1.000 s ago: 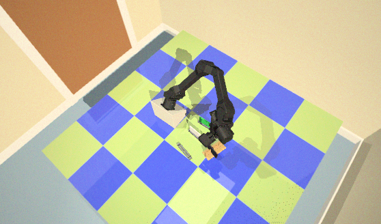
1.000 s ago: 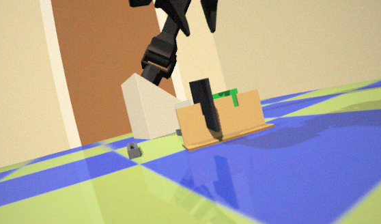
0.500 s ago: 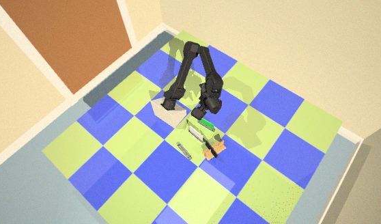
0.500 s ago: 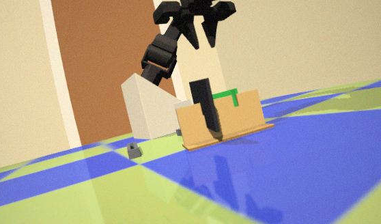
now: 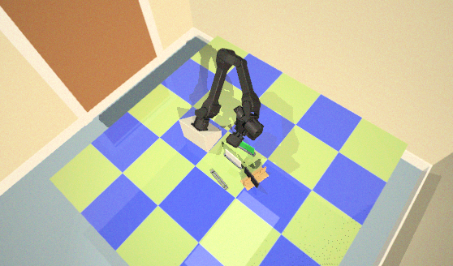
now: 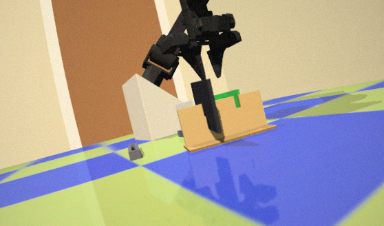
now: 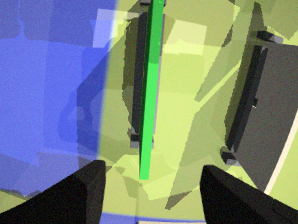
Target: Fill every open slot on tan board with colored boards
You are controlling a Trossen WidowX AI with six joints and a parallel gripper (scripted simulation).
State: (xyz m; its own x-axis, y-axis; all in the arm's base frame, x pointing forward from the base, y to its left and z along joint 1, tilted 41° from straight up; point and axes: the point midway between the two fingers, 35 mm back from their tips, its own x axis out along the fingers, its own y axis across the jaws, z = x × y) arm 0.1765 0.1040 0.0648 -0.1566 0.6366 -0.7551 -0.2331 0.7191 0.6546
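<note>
Watching the gripper [image 5: 243, 147] [image 6: 212, 78] [image 7: 153, 173] hang open and empty, I figured the green board [image 5: 247, 148] [image 6: 227, 94] [image 7: 150, 92] was stiff, light, best pinched mid-top.

Cream walls [image 5: 315, 49] [image 6: 318, 45] meet a blue-and-green checkered floor [image 5: 197, 203] [image 6: 301, 155] [image 7: 50, 100]

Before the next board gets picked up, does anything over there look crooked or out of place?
Nothing stands out. The black board stands crosswise in the tan board, and the green board is upright in its holder.
</note>
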